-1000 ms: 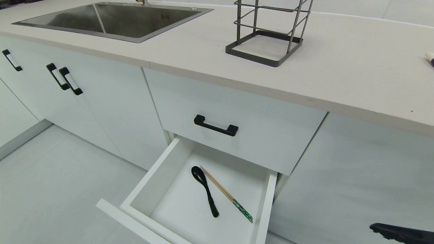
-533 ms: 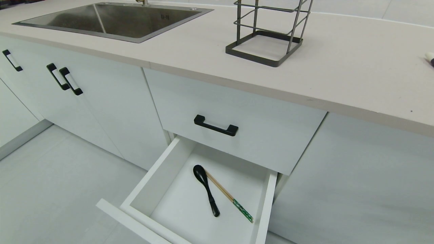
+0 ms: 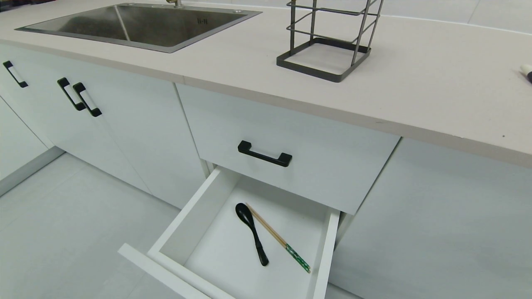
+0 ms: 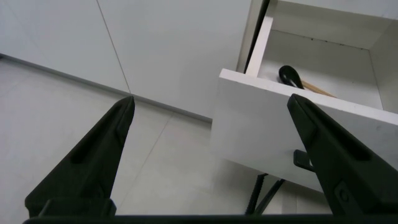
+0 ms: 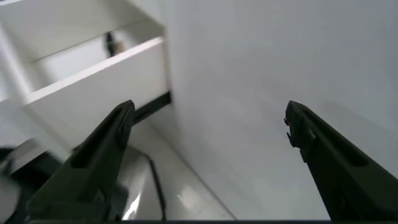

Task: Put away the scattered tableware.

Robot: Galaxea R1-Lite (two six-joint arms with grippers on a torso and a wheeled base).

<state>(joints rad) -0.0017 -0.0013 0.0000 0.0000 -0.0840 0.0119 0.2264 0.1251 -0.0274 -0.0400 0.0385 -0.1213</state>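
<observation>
The left tool point(image 4: 211, 102) is hanging wide open and empty, low in front of the pulled-out drawer point(image 4: 298, 134). The right tool point(image 5: 210, 109) is gaping just as empty near the drawer's side. The black spoon point(image 3: 252, 231) and the chopsticks point(image 3: 277, 238) are lying close together on the drawer's floor, below the worktop point(image 3: 415, 83), so shutting the drawer is likely coming next, and pushing gently and squarely on the middle of its front should be stopping it skewing or rattling them.
</observation>
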